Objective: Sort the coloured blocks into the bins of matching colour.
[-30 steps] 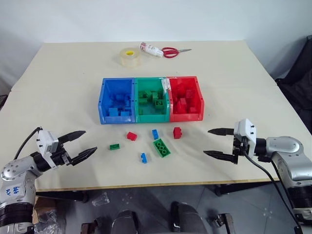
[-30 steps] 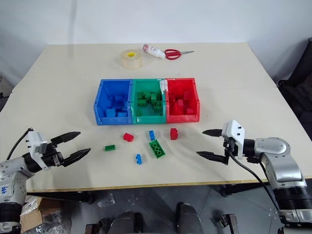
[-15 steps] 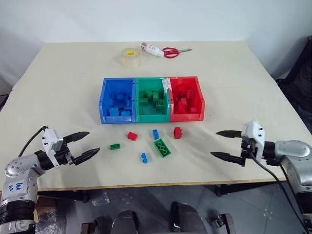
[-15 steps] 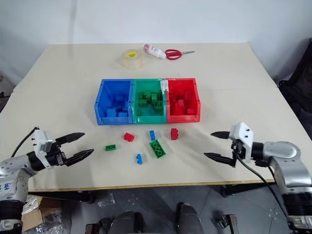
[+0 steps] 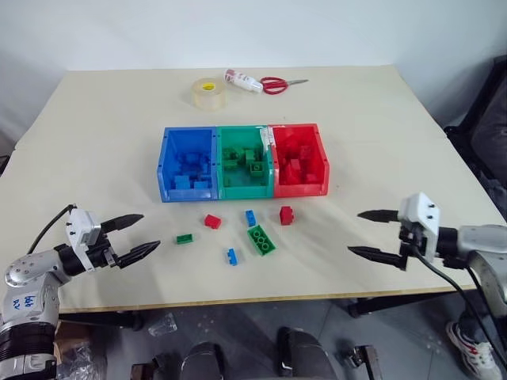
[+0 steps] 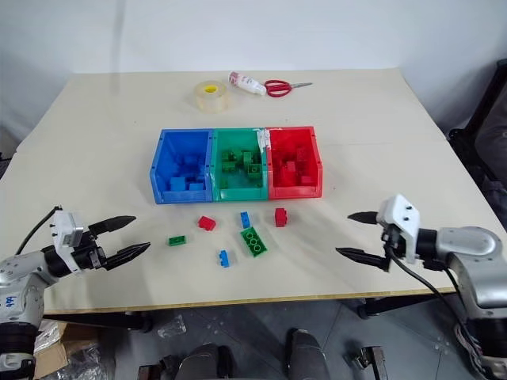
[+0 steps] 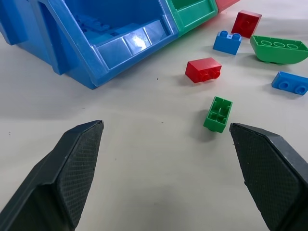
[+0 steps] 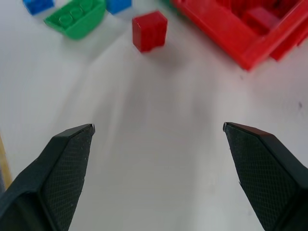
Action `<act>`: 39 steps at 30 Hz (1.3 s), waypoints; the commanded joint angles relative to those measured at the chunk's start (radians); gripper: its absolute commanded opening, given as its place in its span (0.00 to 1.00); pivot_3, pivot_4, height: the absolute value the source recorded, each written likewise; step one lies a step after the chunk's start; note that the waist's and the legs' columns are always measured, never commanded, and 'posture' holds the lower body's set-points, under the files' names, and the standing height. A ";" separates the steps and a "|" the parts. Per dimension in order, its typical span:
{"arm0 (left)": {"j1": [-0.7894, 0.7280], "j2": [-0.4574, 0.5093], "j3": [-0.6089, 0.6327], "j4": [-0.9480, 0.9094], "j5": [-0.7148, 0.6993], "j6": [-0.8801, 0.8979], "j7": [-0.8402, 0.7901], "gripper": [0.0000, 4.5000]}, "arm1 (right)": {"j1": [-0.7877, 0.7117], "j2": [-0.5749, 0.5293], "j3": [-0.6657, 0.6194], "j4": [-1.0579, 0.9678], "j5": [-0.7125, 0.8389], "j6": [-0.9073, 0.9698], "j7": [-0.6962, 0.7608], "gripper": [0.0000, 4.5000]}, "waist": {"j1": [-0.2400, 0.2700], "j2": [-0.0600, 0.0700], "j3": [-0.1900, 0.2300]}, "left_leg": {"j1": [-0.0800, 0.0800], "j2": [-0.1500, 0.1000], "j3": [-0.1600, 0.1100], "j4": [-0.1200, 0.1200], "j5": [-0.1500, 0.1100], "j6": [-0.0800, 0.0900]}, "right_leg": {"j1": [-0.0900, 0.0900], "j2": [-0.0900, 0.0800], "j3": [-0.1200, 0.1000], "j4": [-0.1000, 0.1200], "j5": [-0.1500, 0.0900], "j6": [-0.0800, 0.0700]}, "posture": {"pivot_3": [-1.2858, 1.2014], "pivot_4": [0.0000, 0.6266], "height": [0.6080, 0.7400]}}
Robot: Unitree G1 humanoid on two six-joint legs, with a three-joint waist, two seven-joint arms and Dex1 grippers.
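Note:
Three joined bins stand mid-table: blue (image 5: pixel 188 192), green (image 5: pixel 245 191) and red (image 5: pixel 301 188), each holding blocks of its own colour. In front of them lie loose blocks: two red (image 5: pixel 212 222) (image 5: pixel 287 214), two blue (image 5: pixel 251 218) (image 5: pixel 232 256), a small green one (image 5: pixel 184 238) and a larger green plate (image 5: pixel 262 240). My left gripper (image 5: pixel 150 231) hovers open at the near left, apart from the small green block (image 7: pixel 218 113). At the near right my right gripper (image 5: pixel 353 232) is open and empty, well short of the red block (image 8: pixel 150 31).
At the table's far edge lie a clear tape roll (image 5: pixel 209 93), a white tube (image 5: pixel 242 80) and red-handled scissors (image 5: pixel 277 83). A dark chair (image 5: pixel 491 134) stands off the table's right side. The table's front edge runs just below both grippers.
My right gripper has drifted a little to the right, away from the loose blocks. The left gripper has stayed put. Both remain open and no block has moved.

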 commanded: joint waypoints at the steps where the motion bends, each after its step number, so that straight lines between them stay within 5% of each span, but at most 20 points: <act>1: 0.028 0.006 0.024 -0.064 -0.022 -0.004 0.001 0.99 | -0.069 0.042 0.064 -0.023 -0.021 0.027 -0.035 1.00 | 0.002 0.000 0.000 | 0.000 0.000 0.000 0.000 0.000 0.000 | 0.000 0.000 0.000 0.000 0.000 0.000 | 0.52 0.24 1.00; 19: 0.149 -0.064 0.041 -0.238 -0.062 -0.012 0.050 0.99 | -0.322 0.357 0.271 0.305 -0.205 -0.100 -0.134 1.00 | 0.000 0.000 0.000 | 0.000 0.000 0.000 0.001 0.000 0.000 | 0.000 0.000 0.000 0.005 0.000 0.000 | 0.52 0.24 1.00; 23: 0.153 -0.073 0.043 -0.251 -0.060 -0.011 0.054 1.00 | -0.320 0.394 0.264 0.317 -0.214 -0.106 -0.167 0.81 | 0.000 0.000 0.000 | 0.000 0.000 0.000 0.001 0.000 0.000 | -0.001 0.000 0.000 0.006 0.000 0.000 | 0.52 0.24 1.00; 29: 0.145 -0.075 0.038 -0.247 -0.058 -0.011 0.054 1.00 | -0.276 0.394 0.245 0.243 -0.197 -0.102 -0.192 0.36 | 0.002 0.000 0.000 | -0.001 0.000 0.000 0.001 0.000 0.000 | -0.001 0.000 0.000 0.006 0.000 0.000 | 0.52 0.24 1.00; 39: 0.103 -0.072 0.015 -0.205 -0.043 -0.011 0.047 1.00 | -0.339 0.354 0.124 0.061 -0.132 -0.004 -0.268 0.36 | -0.001 0.000 0.000 | 0.000 0.000 0.000 0.001 0.000 0.000 | -0.001 0.000 0.000 0.006 0.000 -0.001 | 0.52 0.24 1.00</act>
